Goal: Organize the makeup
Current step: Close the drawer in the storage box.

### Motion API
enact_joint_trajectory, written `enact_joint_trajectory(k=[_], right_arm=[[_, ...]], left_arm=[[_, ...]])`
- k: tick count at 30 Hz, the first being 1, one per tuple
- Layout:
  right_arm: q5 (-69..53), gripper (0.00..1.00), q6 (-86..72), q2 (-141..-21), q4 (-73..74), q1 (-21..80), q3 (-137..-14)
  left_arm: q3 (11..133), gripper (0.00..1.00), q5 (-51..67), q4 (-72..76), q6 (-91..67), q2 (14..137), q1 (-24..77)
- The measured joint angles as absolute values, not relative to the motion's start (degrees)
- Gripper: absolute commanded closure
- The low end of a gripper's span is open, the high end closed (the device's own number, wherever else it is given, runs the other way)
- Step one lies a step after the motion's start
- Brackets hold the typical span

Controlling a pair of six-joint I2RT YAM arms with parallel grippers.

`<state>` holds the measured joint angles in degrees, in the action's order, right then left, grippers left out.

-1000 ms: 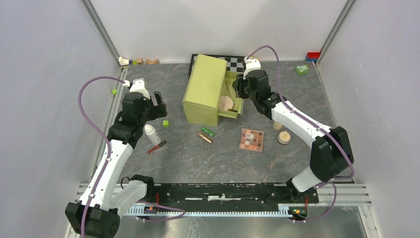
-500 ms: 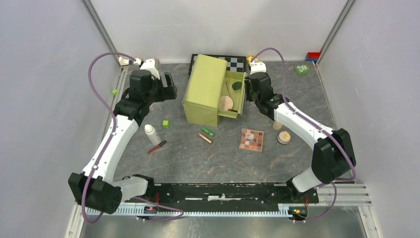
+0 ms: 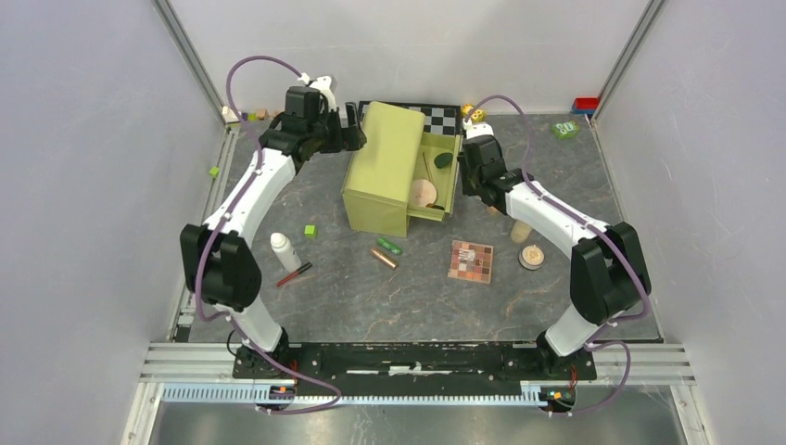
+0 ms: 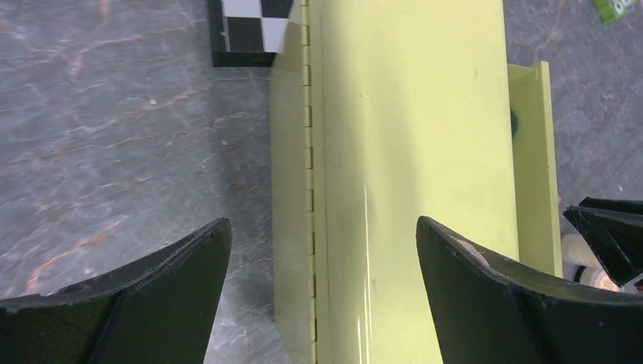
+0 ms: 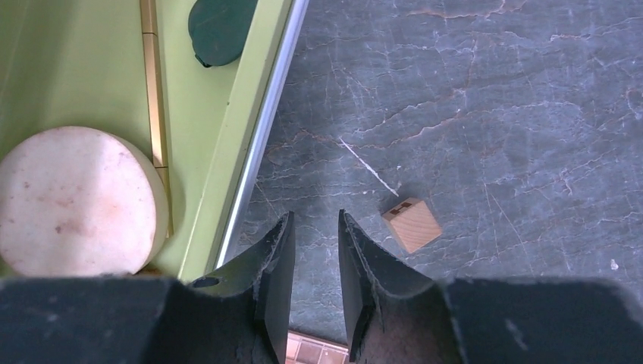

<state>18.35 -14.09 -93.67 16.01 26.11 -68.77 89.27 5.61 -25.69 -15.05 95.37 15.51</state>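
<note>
Shift at green box (image 3: 385,167): left gripper (image 4: 322,235) swung from white bottle (image 3: 283,250) to box lid, jaws wide, empty, straddling it. Right gripper (image 5: 315,220) withdrawn beside box, jaws narrowed to slit, empty. Pale disc stowed inside; palette (image 3: 471,261), tubes (image 3: 387,247) wait on table (image 3: 371,297). Drawer closing likely next.

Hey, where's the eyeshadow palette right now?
In the top view, the eyeshadow palette lies flat on the table, right of centre. It is nearer the arm bases than the green box, between the bronze tube and a round compact.
</note>
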Motion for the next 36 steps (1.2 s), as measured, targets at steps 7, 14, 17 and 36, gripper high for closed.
enact_joint_trajectory(k=[7,14,17,36], right_arm=[[12.6,0.67,-16.23,-93.84,17.26,21.89,-69.45],[6.11,0.67,-17.54,-97.56,18.0,18.98,-72.51],[2.33,0.67,-18.68,-99.53,17.76,18.46,-73.47],[-23.03,0.65,-31.92,-105.38,1.34,18.33,-74.11]], left_arm=[[91.94,0.12,13.89,-27.09,-15.05,101.6,15.79],[91.7,0.17,17.08,-27.75,-15.05,102.61,16.71],[91.13,0.22,17.08,-27.57,-15.03,102.61,16.75],[89.91,0.29,16.8,-26.33,-15.07,102.15,17.02]])
